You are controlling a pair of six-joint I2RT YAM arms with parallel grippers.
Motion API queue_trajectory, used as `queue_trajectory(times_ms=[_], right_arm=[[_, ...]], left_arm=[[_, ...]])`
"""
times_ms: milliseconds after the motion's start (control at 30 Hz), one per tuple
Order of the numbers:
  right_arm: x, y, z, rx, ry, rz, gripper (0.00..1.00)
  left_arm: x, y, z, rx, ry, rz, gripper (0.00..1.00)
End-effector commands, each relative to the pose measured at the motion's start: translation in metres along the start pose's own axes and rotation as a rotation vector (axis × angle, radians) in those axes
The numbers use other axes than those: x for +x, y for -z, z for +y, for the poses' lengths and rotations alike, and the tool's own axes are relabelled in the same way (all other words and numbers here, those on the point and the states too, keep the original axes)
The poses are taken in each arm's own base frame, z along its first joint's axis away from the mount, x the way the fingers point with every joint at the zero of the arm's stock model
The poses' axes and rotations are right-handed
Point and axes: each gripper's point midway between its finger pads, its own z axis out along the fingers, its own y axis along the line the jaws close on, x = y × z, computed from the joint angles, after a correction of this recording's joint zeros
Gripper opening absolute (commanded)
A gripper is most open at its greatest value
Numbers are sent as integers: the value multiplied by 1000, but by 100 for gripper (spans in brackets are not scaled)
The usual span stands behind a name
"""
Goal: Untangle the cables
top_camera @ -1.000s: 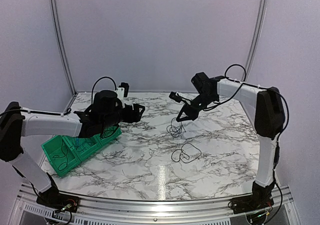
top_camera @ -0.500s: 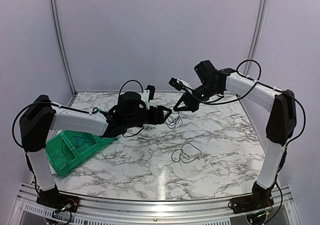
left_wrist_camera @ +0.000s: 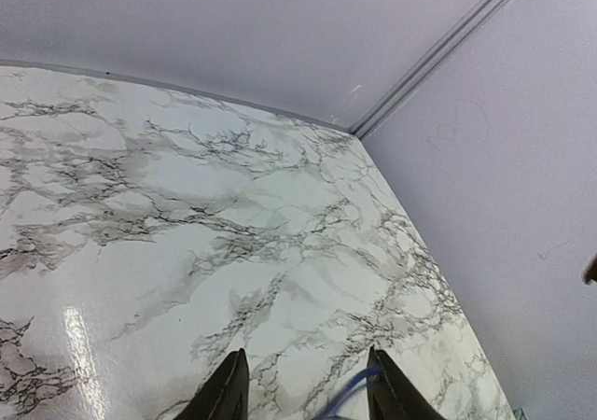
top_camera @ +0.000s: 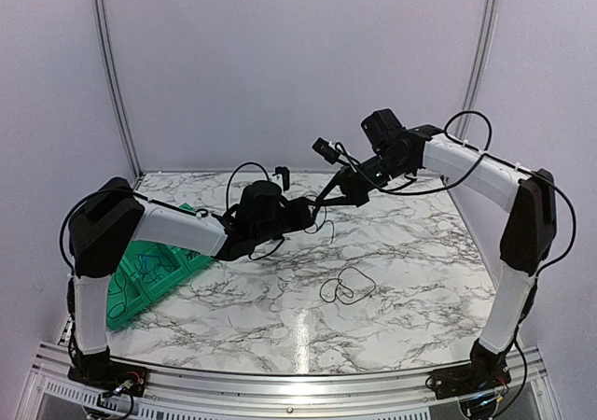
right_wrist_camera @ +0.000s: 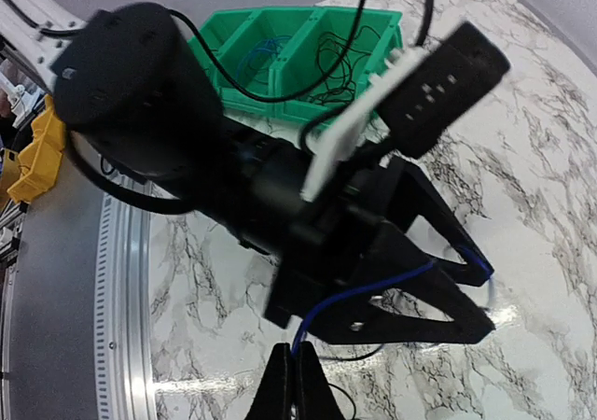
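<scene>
Right fingers (right_wrist_camera: 297, 383): pinched shut on blue cable (right_wrist_camera: 373, 294), gripping it right at the tips, held high above the bench (top_camera: 429, 252).
Left fingers (top_camera: 308, 217): part open around the same blue cable, narrowing from wide, no squeeze showing yet.
Just changed: left swung off the bin (top_camera: 168, 280) and across to centre, now nose to nose with the right; right lifted up and back, clear of the bench.
Where: blue cable up in the air, strung between both sets of fingers; thin black strand (top_camera: 328, 226) dangling just below the meeting point; black loop (top_camera: 345, 287) lying alone on the marble nearer the front, unmoved; more blue and black coiled in the bin.
Meaning: looks like a two-handed hold being set up, one end each, ready to draw blue clear of black.
Watch: closing on blue only, not the black tail; easy to miss so thin a strand.
Stage: roughly midway at a guess, some sorted, this pair not yet parted.
</scene>
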Motion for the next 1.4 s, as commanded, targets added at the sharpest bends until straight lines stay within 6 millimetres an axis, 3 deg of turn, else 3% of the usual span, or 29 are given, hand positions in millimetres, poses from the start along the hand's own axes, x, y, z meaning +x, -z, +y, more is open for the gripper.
queue_trajectory(times_ms=[0, 133, 333, 600, 800, 933, 1133, 1367], right_arm=[[-60, 51, 67, -63, 187, -153, 0], [-89, 86, 83, 39, 289, -212, 0], [-99, 110, 84, 83, 313, -251, 0], [-85, 101, 61, 87, 269, -228, 0], [-70, 90, 46, 116, 244, -195, 0], [-55, 82, 37, 135, 226, -169, 0], [-39, 71, 26, 168, 215, -123, 0], [-27, 55, 18, 195, 216, -73, 0]], left_arm=[[1, -17, 44, -141, 36, -81, 45], [32, -20, 74, -196, 53, -24, 45], [59, -8, 95, -232, 69, 36, 45], [44, 17, 83, -204, -23, 20, 46], [24, 55, 75, -187, -116, -40, 53], [-2, 86, 52, -106, -205, -138, 57], [-34, 117, -5, 100, -355, -209, 60], [-43, 120, -64, 349, -343, -176, 61]])
